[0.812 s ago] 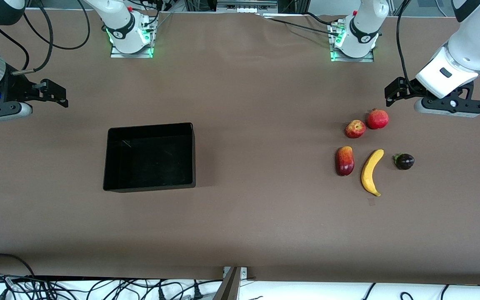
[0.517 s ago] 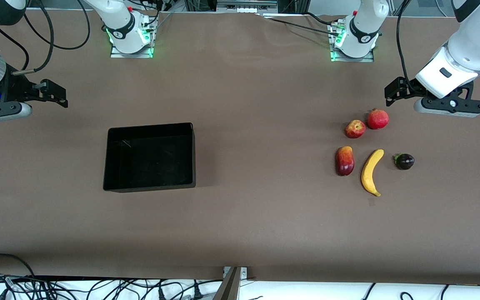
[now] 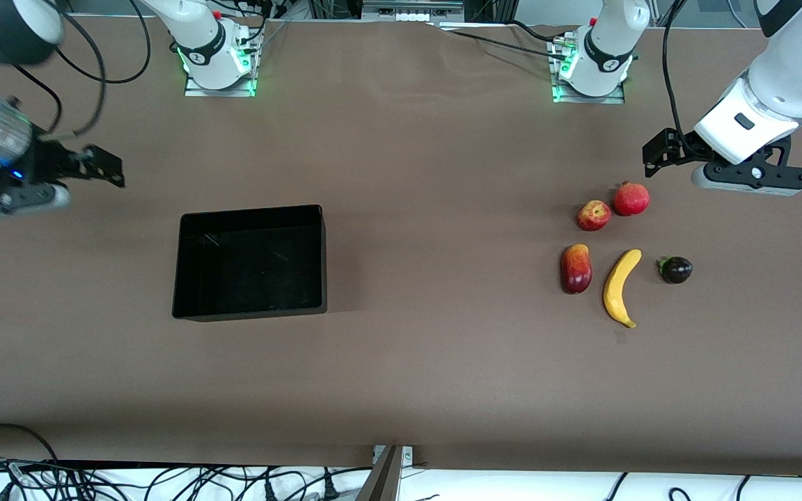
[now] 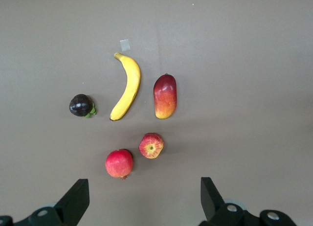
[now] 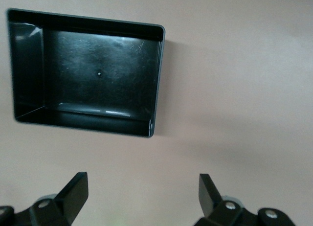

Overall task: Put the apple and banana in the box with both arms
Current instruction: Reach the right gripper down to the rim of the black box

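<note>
A matte brown cloth-covered table (image 3: 415, 376) fills the scene, with tangled black cables (image 3: 129, 480) on a white strip along its near edge.

My left gripper (image 4: 142, 201) hangs over the cloth at the left arm's end, fingers spread wide and holding nothing. The fruit lies close by:
- The small round red apple with yellowish patches (image 3: 593, 215) sits on the cloth, just beside the uniformly red round pomegranate (image 3: 631, 199) at its 2 o'clock in the front view.
- The long curved yellow banana (image 3: 620, 287) lies nearer the front camera than the apple.
- The banana lies between the dark red-and-orange elongated mango-like fruit (image 3: 576, 268) and the small dark purple round fruit with a green stem (image 3: 676, 269).

My right gripper (image 5: 142, 199) hangs over bare cloth at the right arm's end, fingers likewise wide apart and empty.

The black rectangular shallow plastic box with glossy walls (image 3: 185, 278) stands on the cloth toward that end. It is empty and well apart from the fruit.
</note>
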